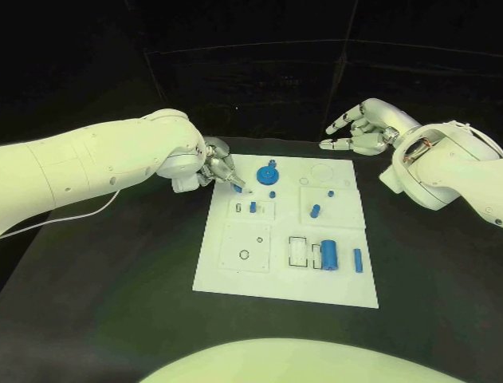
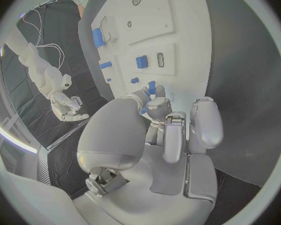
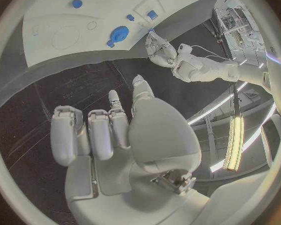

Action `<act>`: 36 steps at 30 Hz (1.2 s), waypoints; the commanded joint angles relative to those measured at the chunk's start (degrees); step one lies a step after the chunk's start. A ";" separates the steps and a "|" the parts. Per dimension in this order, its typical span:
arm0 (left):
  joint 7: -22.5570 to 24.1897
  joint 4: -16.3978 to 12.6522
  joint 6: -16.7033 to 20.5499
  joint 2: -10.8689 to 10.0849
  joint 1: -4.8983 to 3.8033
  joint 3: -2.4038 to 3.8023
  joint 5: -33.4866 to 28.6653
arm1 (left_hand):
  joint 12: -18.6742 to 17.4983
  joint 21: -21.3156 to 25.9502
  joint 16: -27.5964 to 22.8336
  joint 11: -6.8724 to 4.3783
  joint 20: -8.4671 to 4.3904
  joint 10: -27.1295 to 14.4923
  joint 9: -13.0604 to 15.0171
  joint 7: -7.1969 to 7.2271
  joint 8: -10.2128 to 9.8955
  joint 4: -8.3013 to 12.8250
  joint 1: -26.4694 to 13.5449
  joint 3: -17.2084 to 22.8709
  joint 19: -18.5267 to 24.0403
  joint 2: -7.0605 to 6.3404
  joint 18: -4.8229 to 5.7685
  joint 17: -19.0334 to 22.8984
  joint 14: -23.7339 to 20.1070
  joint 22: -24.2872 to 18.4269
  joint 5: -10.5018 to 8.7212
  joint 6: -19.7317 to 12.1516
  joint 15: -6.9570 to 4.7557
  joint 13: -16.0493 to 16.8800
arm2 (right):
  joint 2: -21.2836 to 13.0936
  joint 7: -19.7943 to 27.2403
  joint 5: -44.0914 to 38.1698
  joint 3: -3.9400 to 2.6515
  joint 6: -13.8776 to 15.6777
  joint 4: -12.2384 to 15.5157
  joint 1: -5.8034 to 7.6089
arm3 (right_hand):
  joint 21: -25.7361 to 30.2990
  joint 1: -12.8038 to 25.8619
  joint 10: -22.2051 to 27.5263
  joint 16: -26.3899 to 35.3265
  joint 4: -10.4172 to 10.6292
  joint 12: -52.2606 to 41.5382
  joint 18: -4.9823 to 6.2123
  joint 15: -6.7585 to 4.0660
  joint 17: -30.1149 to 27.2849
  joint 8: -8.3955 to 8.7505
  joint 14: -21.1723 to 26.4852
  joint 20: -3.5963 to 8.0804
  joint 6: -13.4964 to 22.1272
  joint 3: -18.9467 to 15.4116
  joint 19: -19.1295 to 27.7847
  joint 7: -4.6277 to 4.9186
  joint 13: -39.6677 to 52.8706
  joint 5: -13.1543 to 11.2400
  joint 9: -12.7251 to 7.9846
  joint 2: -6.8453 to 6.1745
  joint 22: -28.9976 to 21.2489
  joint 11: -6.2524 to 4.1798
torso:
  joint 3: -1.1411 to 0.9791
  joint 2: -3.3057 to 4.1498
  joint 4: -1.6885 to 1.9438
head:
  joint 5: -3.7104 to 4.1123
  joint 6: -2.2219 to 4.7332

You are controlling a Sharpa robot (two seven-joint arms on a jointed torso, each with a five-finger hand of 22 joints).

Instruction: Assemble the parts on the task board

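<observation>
Fingertips of your left hand [image 1: 217,169] pinch a small blue part [image 2: 152,88] over the task board's [image 1: 285,275] far left corner. Your right hand [image 1: 360,128] hangs spread and empty above the desk [image 1: 113,271], well apart from the board.

The left hand [image 1: 219,169] is over the far left corner of the task board [image 1: 251,275] and pinches a small blue part [image 1: 238,188]. The right hand [image 1: 360,128] hangs beyond the far right corner, fingers apart, above the table [image 1: 90,271].

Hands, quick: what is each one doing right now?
Left hand: fingers pinch a small blue part.
Right hand: open, holding nothing.
</observation>
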State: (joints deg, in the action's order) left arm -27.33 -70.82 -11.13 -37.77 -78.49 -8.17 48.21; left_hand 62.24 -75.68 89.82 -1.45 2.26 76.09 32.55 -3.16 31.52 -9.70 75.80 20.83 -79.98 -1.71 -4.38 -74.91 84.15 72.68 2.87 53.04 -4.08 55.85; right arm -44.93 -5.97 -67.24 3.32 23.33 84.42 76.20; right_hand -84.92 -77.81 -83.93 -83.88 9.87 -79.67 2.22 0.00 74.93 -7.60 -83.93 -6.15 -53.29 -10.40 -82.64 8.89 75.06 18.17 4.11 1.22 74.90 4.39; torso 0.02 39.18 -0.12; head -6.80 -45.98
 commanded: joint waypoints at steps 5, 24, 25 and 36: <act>2.35 -3.41 6.57 -1.56 1.11 -0.05 3.61 | 0.02 -0.04 0.18 0.10 -0.23 0.63 0.26 0.29 0.57 7.32 -0.39 8.47 -0.55 -1.02 -0.08 -15.09 5.85 0.33 0.25 0.04 -0.29 0.09 | -0.01 0.55 0.21 -0.03 0.14 -0.05 0.10 | 0.34 -0.36 0.06 0.24 0.10 0.17 0.39 -0.29 3.53 -0.37 -3.58 0.04 0.19 -0.43 0.40 -0.03 6.18 0.13 -0.09 0.14 4.59 -0.48 | 0.01 0.03 -0.09 | -0.26 0.26; -0.98 -7.08 6.19 -2.74 2.99 -0.12 10.01 | -0.02 -0.10 0.18 0.06 -0.28 0.85 0.47 0.31 0.84 7.89 -1.10 10.71 -0.70 -2.04 -0.05 -15.09 5.85 0.51 0.21 0.13 -0.35 -0.07 | -0.09 0.48 0.28 -0.02 0.13 0.10 0.08 | 0.34 -0.36 0.08 0.26 0.12 0.19 0.39 -0.29 3.49 -0.37 -3.57 0.04 0.19 -0.44 0.40 -0.03 6.16 0.13 -0.09 0.16 4.59 -0.48 | -0.01 0.07 -0.14 | -0.56 0.09; -1.12 -7.21 6.00 -2.81 3.03 -0.12 10.18 | -0.03 -0.09 0.18 0.06 -0.28 0.85 0.47 0.31 0.84 7.89 -1.10 10.72 -0.70 -2.05 -0.06 -15.09 5.85 0.51 0.21 0.13 -0.35 -0.08 | -0.10 0.48 0.28 -0.02 0.13 0.13 0.08 | 0.34 -0.36 0.08 0.26 0.12 0.19 0.39 -0.29 3.49 -0.37 -3.57 0.04 0.19 -0.44 0.40 -0.03 6.16 0.13 -0.09 0.16 4.59 -0.48 | -0.01 0.08 -0.14 | -0.54 0.12; -2.37 -8.67 4.30 -3.73 3.27 -0.12 11.80 | -0.26 -0.01 0.18 0.06 -0.28 0.75 0.50 0.31 0.86 7.97 -1.19 10.99 -0.66 -2.18 -0.08 -15.09 5.85 0.43 0.22 0.13 -0.35 -0.34 | -0.10 0.48 0.28 -0.02 0.12 0.23 0.07 | 0.37 -0.38 0.08 0.28 0.16 0.21 0.40 -0.30 3.47 -0.37 -3.57 0.04 0.19 -0.45 0.44 -0.03 6.15 0.15 -0.09 0.24 4.53 -0.49 | 0.05 0.06 -0.11 | -0.49 0.02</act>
State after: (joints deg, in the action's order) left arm -28.55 -79.31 -5.42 -41.41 -75.30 -8.24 58.17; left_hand 62.24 -75.68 89.82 -1.51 1.91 76.59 32.95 -3.21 32.16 -8.28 74.06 25.10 -80.34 -3.91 -4.38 -74.91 84.15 73.16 2.88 53.04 -4.08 55.56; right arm -45.02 -5.92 -67.04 3.33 23.32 84.52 76.17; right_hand -84.92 -77.81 -83.93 -83.88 10.02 -79.67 2.22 0.00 74.91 -7.60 -83.94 -6.15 -53.29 -10.54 -82.64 8.89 75.09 18.17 4.11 1.22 74.90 4.39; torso 0.04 39.26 -0.30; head -7.28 -45.95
